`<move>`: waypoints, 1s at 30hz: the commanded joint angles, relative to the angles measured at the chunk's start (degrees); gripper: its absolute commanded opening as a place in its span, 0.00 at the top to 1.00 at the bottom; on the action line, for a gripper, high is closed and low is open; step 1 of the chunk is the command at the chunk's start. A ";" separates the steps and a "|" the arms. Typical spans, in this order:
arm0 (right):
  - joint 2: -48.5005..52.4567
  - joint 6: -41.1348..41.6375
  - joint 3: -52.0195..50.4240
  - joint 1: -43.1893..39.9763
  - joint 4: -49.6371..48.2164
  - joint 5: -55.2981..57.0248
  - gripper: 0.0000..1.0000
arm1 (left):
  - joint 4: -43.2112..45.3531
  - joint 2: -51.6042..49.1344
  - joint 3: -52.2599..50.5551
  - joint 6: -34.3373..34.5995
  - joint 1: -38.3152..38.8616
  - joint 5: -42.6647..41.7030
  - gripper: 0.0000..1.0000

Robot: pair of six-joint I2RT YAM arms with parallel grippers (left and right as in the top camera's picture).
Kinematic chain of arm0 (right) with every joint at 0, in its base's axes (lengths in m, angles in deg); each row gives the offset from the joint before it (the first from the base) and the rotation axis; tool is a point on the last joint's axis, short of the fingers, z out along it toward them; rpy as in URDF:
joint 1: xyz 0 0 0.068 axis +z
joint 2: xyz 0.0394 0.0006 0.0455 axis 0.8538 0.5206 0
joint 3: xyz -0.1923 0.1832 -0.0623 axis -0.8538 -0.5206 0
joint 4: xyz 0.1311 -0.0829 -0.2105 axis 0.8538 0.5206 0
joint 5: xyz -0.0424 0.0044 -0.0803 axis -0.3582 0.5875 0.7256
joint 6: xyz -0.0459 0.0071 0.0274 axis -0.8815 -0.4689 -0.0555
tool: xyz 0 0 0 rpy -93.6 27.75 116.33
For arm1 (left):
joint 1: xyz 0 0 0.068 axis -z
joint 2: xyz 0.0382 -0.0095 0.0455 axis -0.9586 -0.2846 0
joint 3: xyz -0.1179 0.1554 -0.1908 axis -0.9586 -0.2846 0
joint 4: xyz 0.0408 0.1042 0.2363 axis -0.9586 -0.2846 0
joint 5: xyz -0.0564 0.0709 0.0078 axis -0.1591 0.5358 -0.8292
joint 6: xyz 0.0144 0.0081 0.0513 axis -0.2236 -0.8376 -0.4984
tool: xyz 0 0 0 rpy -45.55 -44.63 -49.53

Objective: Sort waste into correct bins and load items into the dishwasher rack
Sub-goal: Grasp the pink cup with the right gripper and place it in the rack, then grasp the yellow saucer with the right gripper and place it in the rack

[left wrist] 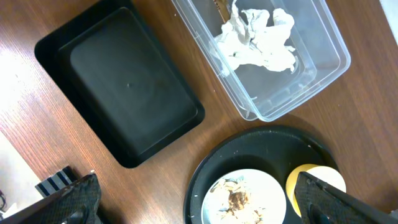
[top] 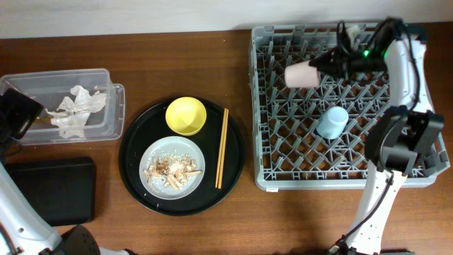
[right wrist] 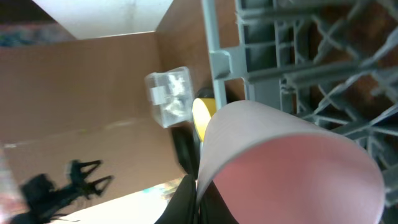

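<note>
Over the far side of the grey dishwasher rack, the right gripper is clamped on the small pink cup, which is tipped on its side above the pegs; in the right wrist view the cup fills the lower right of the picture, with one dark finger pressed against its wall. The light-blue cup sits among the pegs nearer the middle of the rack, apart from the pink one. Left of the rack, the round black tray carries the yellow bowl, the grey-white plate with beige food scraps on it, and the wooden chopsticks lying side by side along its right edge. At the table's left end, the clear box holds the crumpled white tissue, with a strip of brown-gold wrapper just beside it. The flat black tray lies next to the box with nothing in it. The left gripper hangs above this area with its fingers spread wide apart, gripping nothing.
</note>
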 commanded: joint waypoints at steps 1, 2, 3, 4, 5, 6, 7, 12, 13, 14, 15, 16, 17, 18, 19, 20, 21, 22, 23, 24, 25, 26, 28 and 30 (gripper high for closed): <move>-0.63 -1.88 -10.19 -3.93 -4.00 -10.62 0.96 | -0.04 0.33 0.09 0.48 -0.24 0.46 0.01; -0.63 -3.04 -11.93 -6.21 -3.67 -8.22 0.96 | -0.04 0.33 0.09 0.48 -0.24 0.46 0.01; -0.66 -2.99 -11.93 -7.78 -3.65 -4.44 0.96 | -0.04 0.33 0.09 0.48 -0.24 0.46 0.01; -0.68 -3.04 -11.93 -8.96 -3.30 -2.93 0.96 | -0.04 0.33 0.09 0.48 -0.24 0.46 0.01; -0.68 -3.04 -11.93 -10.01 -3.02 -2.38 0.96 | -0.04 0.33 0.09 0.48 -0.24 0.46 0.01; -0.68 -3.06 -11.93 -10.64 -3.08 -1.95 0.96 | -0.04 0.33 0.09 0.48 -0.24 0.46 0.01; -0.68 -3.26 -11.93 -10.67 -3.10 -1.05 0.96 | -0.04 0.33 0.09 0.48 -0.24 0.46 0.01; -4.81 1.60 -4.63 -14.78 -1.70 18.01 0.84 | -0.04 0.33 0.09 0.48 -0.24 0.46 0.01; -7.19 2.84 1.81 -15.50 1.22 28.13 0.67 | -0.04 0.33 0.09 0.48 -0.24 0.46 0.01; -9.33 3.76 9.81 -15.56 4.90 34.86 0.49 | -0.04 0.33 0.09 0.48 -0.24 0.46 0.01; -10.45 3.93 16.09 -15.37 7.85 36.98 0.46 | -0.04 0.33 0.09 0.48 -0.24 0.46 0.01; -11.74 3.91 24.83 -14.36 12.13 37.46 0.46 | -0.04 0.33 0.09 0.48 -0.24 0.46 0.01; -13.40 3.93 31.76 -11.67 13.99 37.46 0.46 | -0.04 0.33 0.09 0.48 -0.24 0.46 0.01; -15.76 4.15 32.61 -8.41 13.99 37.44 0.46 | -0.04 0.33 0.09 0.48 -0.24 0.46 0.01; -18.12 4.07 32.61 -1.88 13.97 37.48 0.46 | -0.04 0.33 0.09 0.48 -0.24 0.46 0.01; -18.58 3.82 32.61 2.84 13.97 37.62 0.45 | -0.04 0.33 0.09 0.48 -0.24 0.46 0.01; -18.25 3.96 32.37 13.55 13.88 43.52 0.46 | -0.04 0.33 0.09 0.48 -0.24 0.46 0.01; -17.64 5.35 32.06 19.61 13.53 48.92 0.46 | -0.04 0.33 0.09 0.48 -0.24 0.46 0.01; -15.61 7.65 31.39 29.70 11.76 56.92 0.46 | -0.04 0.33 0.09 0.48 -0.24 0.46 0.01; -12.24 7.63 30.18 38.80 7.50 61.72 0.46 | -0.04 0.33 0.09 0.48 -0.24 0.46 0.01; -10.01 7.61 29.24 43.06 4.37 64.24 0.46 | -0.04 0.33 0.09 0.48 -0.24 0.46 0.01; -6.36 7.58 28.28 48.33 -0.17 68.48 0.46 | -0.04 0.33 0.09 0.48 -0.24 0.46 0.01; 3.10 7.58 27.65 57.16 -9.18 74.07 0.46 | -0.04 0.33 0.09 0.48 -0.24 0.46 0.01; 11.85 7.65 27.65 62.64 -14.73 78.97 0.45 | -0.04 0.33 0.09 0.48 -0.24 0.46 0.01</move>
